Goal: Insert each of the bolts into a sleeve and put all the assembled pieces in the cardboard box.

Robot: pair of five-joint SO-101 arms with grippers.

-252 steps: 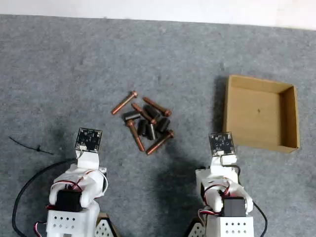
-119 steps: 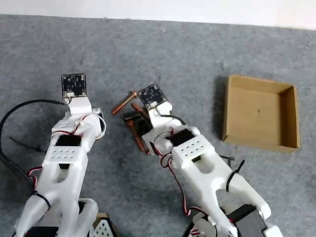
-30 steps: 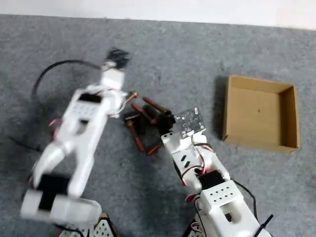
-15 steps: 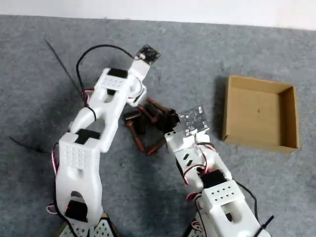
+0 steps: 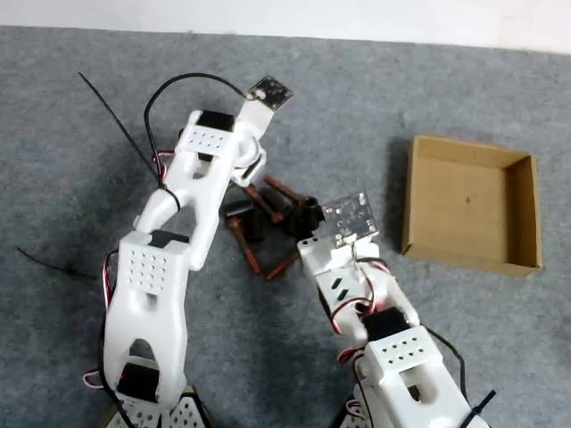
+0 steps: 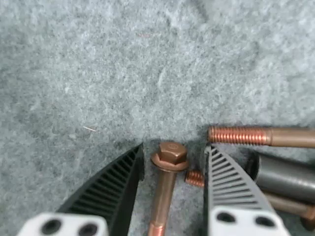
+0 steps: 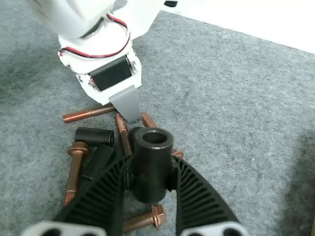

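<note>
Copper bolts and black sleeves lie in a pile [image 5: 259, 227] on the grey carpet. My left gripper [image 6: 173, 150] is open and low at the pile's far left edge, its fingers either side of one bolt [image 6: 167, 169] just behind the hex head. In the high view the left gripper [image 5: 239, 176] sits under its arm. My right gripper [image 7: 151, 167] is shut on a black sleeve [image 7: 150, 152], held upright with the bore facing up, just above the pile's right side [image 5: 308, 214]. The cardboard box [image 5: 464, 214] stands empty to the right.
Another bolt's threaded end [image 6: 246, 135] and a sleeve [image 6: 288, 172] lie close beside the left gripper's finger. Loose bolts [image 7: 74, 169] and sleeves [image 7: 96, 162] lie under the right gripper. A black cable [image 5: 116, 125] arcs off the left arm. Open carpet surrounds the pile.
The left arm swung in over the pile's far left and lowered its open gripper around a bolt. The right arm has moved up and across with the sleeve held.
</note>
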